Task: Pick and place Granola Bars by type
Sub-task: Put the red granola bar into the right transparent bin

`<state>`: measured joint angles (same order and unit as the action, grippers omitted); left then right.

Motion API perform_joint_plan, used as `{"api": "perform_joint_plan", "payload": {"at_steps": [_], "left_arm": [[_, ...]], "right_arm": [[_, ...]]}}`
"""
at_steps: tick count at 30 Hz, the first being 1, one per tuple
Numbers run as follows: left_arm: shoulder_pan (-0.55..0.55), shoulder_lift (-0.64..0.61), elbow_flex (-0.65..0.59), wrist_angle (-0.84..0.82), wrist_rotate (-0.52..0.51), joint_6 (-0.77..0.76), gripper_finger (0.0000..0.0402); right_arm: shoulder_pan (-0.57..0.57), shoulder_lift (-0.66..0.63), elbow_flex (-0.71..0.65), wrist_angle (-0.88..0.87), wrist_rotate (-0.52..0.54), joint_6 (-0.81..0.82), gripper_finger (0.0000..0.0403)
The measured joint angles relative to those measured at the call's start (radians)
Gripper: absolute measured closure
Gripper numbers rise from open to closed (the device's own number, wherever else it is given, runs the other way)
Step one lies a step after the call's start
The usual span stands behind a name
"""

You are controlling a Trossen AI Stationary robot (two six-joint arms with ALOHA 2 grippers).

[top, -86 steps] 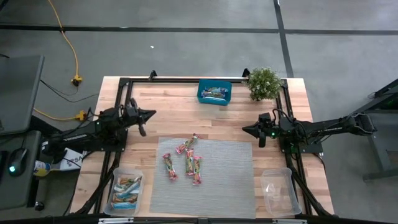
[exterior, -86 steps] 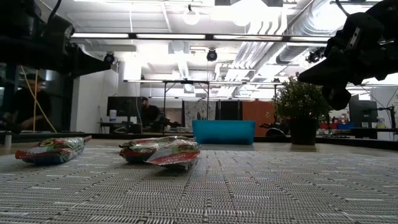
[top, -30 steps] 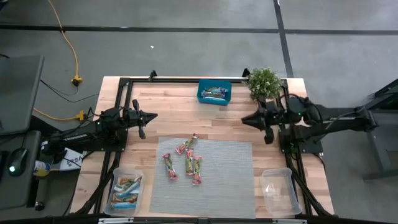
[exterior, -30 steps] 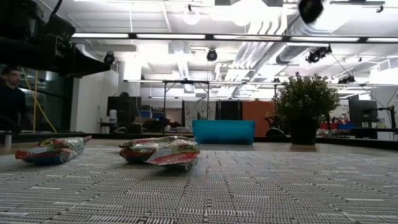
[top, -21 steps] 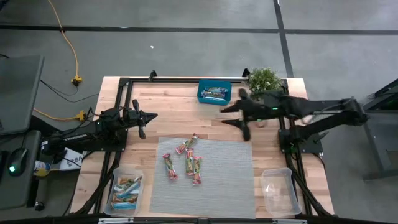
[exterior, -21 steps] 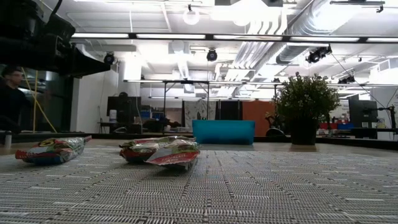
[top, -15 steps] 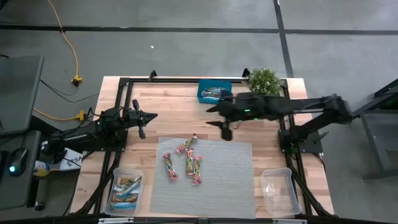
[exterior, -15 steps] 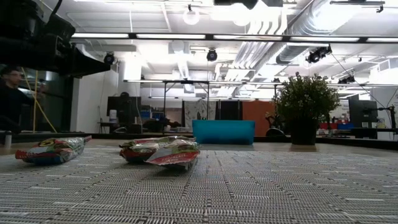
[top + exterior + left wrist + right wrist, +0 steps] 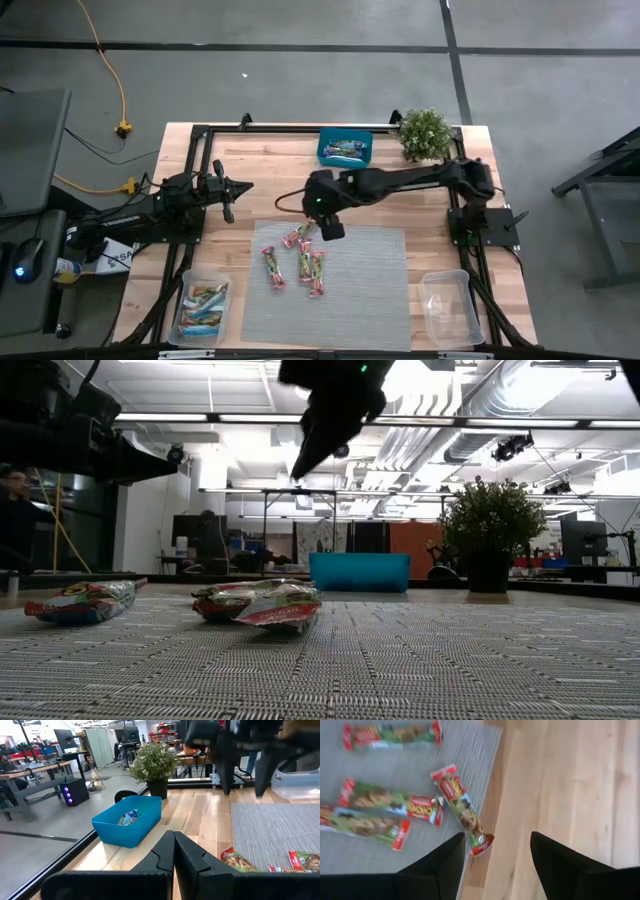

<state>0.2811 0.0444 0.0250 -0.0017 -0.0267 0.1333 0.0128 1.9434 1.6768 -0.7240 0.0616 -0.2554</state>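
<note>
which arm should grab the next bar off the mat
Right. The right gripper hangs open over the bar at the mat's far edge; the left gripper is shut, off the mat.

Wooden table carries grey mat, 4 bars.

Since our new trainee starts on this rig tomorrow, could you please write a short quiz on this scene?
1. True or false: the right gripper is open above the bars.
2. How many bars lie on the mat?
3. Which container holds no bars? A) left tub B) right tub C) blue box

Key: 1 true; 2 four; 3 B.
</note>
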Motion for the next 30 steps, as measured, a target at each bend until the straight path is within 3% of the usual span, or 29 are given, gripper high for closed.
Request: {"api": "perform_joint_plan", "payload": {"at_steps": [10,30], "left_arm": [[0.000,0.000,0.000,0.000,0.000,0.000,0.0401],[0.000,0.000,0.000,0.000,0.001,0.000,0.0401]], "right_arm": [[0.000,0.158,0.090,-0.059,0.012,-0.144,0.0194],[0.000,0.185,0.076,0.050,-0.053,-0.145,0.0194]]}}
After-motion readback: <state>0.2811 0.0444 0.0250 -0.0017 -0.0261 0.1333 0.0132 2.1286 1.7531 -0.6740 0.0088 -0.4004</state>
